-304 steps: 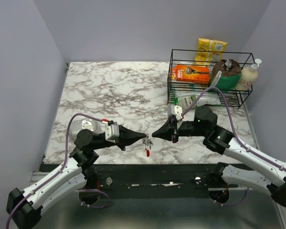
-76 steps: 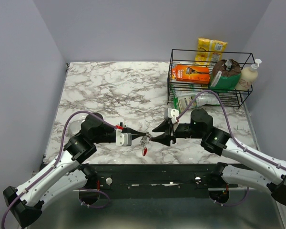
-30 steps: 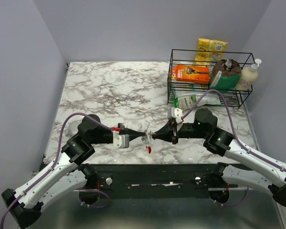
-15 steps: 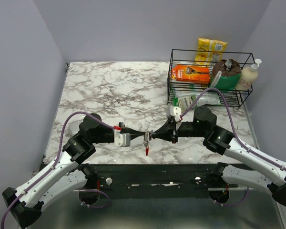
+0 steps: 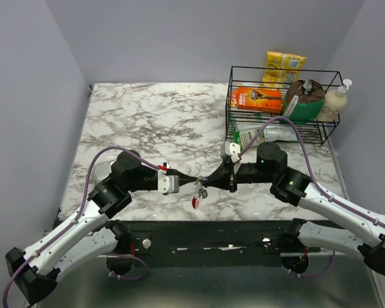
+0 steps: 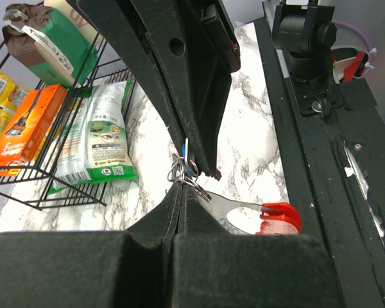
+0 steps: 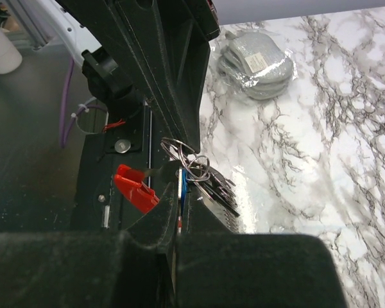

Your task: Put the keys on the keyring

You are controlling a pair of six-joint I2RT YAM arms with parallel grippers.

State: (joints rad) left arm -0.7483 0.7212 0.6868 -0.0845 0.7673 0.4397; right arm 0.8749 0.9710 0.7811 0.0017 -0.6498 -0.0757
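the marbled surface [image 5: 147, 122] is taken up at its far right by a wire basket [image 5: 231, 106] of packets. the left arm [image 5: 125, 176] and right arm [image 5: 276, 173] are brought tip to tip close to the near edge. both sets of jaws are closed: the left jaws are pinched on the keys [image 5: 199, 188] at their thin wire loops, the right jaws on the same bunch, with a blue head seen between them. the red keyring [image 5: 195, 202] is left dangling just below. a slip is judged the main risk. so little metal is gripped that any opposed pull could free the bunch, which could then be dropped past the near edge.
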